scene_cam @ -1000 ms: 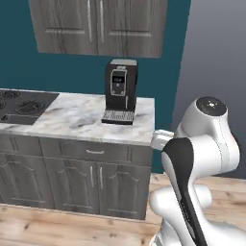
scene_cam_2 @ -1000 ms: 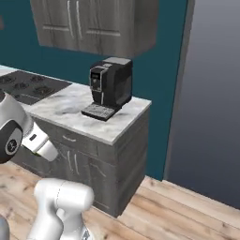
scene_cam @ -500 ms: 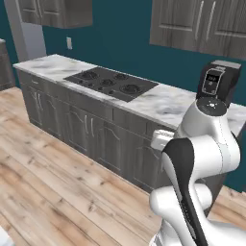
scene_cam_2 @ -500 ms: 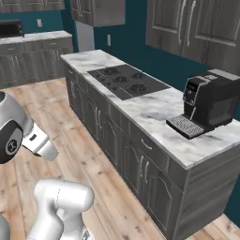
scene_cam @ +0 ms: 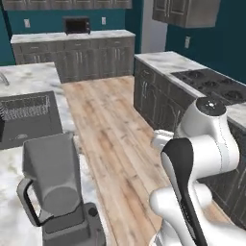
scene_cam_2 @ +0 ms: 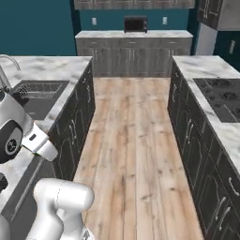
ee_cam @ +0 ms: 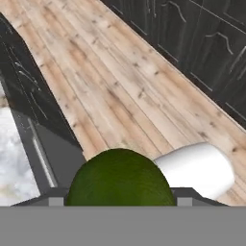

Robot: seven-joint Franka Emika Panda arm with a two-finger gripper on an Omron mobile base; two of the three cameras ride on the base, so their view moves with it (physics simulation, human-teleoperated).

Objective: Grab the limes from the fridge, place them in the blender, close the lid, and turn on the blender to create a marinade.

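In the hand view a dark green lime sits between the two fingertips of my gripper, which is shut on it above the wooden floor. The blender stands on the marble island at the lower left of the left base view. It has a grey translucent jar with a side handle on a dark base. My arm rises to the blender's right, over the aisle. The lid is out of view. A tall pale panel, likely the fridge, stands at the far end of the right counter.
A sink with a dish rack lies on the island behind the blender. A cooktop sits on the right counter and a microwave on the back counter. The wooden floor runs between dark cabinets.
The whole picture has swung: the base has turned from the coffee-machine counter to the aisle, and the island with the blender has come into sight.
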